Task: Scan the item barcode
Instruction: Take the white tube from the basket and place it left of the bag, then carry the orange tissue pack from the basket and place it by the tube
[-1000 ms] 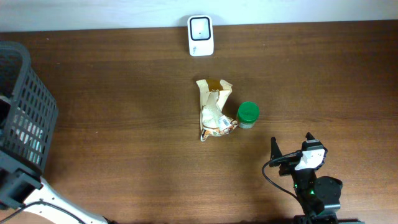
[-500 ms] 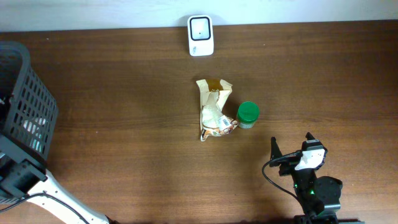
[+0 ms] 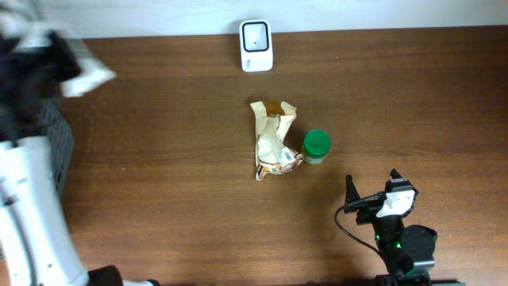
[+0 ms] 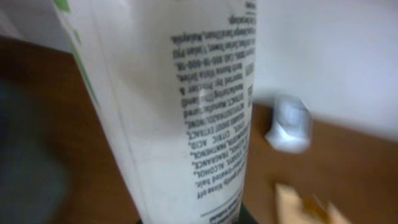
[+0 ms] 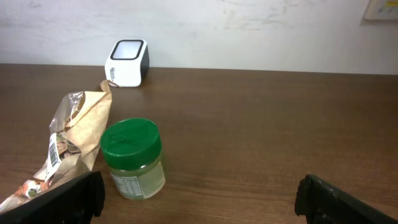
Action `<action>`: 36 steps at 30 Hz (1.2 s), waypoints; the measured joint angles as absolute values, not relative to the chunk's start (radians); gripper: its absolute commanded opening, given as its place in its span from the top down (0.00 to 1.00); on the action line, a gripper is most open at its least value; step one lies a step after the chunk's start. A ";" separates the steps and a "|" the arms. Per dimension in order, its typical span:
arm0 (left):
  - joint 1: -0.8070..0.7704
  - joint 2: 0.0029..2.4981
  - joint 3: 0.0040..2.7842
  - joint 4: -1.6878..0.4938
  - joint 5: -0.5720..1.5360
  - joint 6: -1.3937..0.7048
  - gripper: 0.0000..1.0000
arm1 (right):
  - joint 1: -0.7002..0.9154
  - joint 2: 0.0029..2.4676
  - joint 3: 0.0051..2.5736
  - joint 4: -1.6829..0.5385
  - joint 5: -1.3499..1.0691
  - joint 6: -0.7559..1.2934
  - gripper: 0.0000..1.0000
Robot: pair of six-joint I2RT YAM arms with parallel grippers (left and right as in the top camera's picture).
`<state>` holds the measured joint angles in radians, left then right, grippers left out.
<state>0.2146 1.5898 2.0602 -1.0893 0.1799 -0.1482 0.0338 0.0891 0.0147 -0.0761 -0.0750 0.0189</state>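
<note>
Blur covers the left hand (image 3: 63,70) in the overhead view, at ten o'clock of the surface (image 3: 159,183) beside the dark mesh basket (image 3: 51,139). It is pinched on a white tube (image 3: 94,77) held clear of the wood, probably to lay it on the table. The scanner (image 3: 256,45) is a small rounded white box at twelve o'clock. A crumpled tan paper pouch (image 3: 274,139) lies at centre, with a green-lidded jar (image 3: 316,146) just beside it at three o'clock. The right hand (image 3: 371,187) sits at five o'clock, fingers spread, holding nothing.

The left wrist view is filled by the tube (image 4: 186,112): smooth, pale, rounded plastic with fine black lettering and a green stripe. No barcode shows on this face. The scanner (image 4: 289,122) is a blur at three o'clock.

The right wrist view shows the jar (image 5: 132,158), clear plastic under a matte green lid. The creased pouch (image 5: 74,143) is at nine o'clock and the scanner (image 5: 127,62) at eleven, its window facing up.
</note>
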 measured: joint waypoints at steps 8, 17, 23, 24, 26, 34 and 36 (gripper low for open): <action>-0.334 1.891 1.568 -0.916 0.244 -0.370 1.00 | 0.034 0.089 0.015 -0.076 -0.075 0.019 0.02; -0.385 1.996 1.472 -0.859 0.295 -0.482 0.36 | 0.034 0.089 0.015 -0.076 -0.075 0.020 0.02; -0.237 1.869 1.831 -1.052 0.231 -0.355 0.37 | 0.034 0.089 0.015 -0.076 -0.075 0.020 0.02; -0.151 1.815 1.950 -1.082 0.165 -0.345 0.37 | 0.034 0.089 0.015 -0.076 -0.075 0.020 0.02; 0.204 1.620 2.131 -1.074 -0.007 -0.336 0.43 | 0.034 0.089 0.015 -0.076 -0.075 0.019 0.02; 0.796 1.823 2.034 -1.085 -0.215 -0.300 0.39 | 0.034 0.090 0.015 -0.076 -0.075 0.019 0.02; 0.814 1.939 2.010 -1.057 -0.233 -0.216 0.40 | 0.034 0.089 0.015 -0.076 -0.075 0.019 0.02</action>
<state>0.8143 1.9392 2.0102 -1.0573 -0.2333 -0.2161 0.0338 0.0895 0.0147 -0.0757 -0.0750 0.0189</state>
